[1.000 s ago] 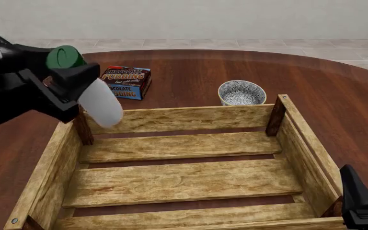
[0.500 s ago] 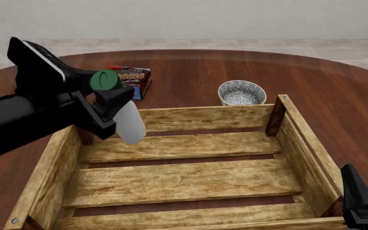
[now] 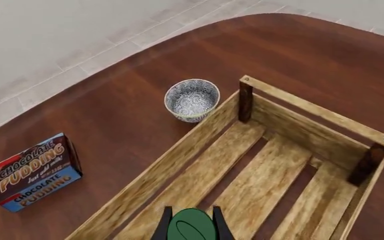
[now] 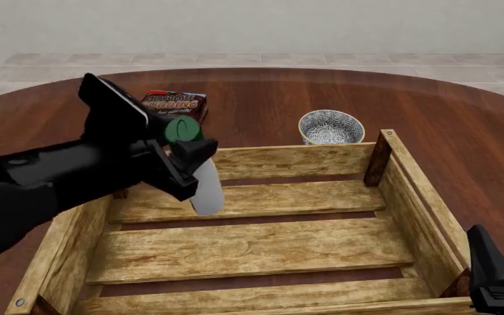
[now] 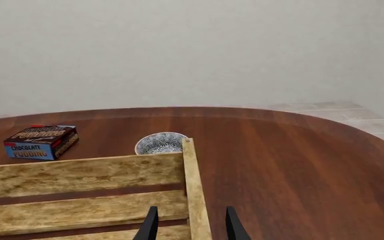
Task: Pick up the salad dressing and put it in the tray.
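The salad dressing, a white bottle with a green cap, hangs tilted over the far left part of the tray. Its base is low inside, above the rear floor slat. My left gripper is shut on the bottle's neck, and in the left wrist view its dark fingers flank the cap. The tray is a big light-wood crate with dark corner posts. My right gripper stays by the tray's near right corner, open and holding nothing, above the tray's right wall.
A blue-red chocolate pudding box lies beyond the tray's far left corner, partly behind my left arm. A small white patterned bowl stands just past the tray's far wall. The round dark wood table ends at a tiled floor.
My left arm has carried the bottle to the right and downward, from beside the far left corner post to over the tray's inside. The right arm has not moved.
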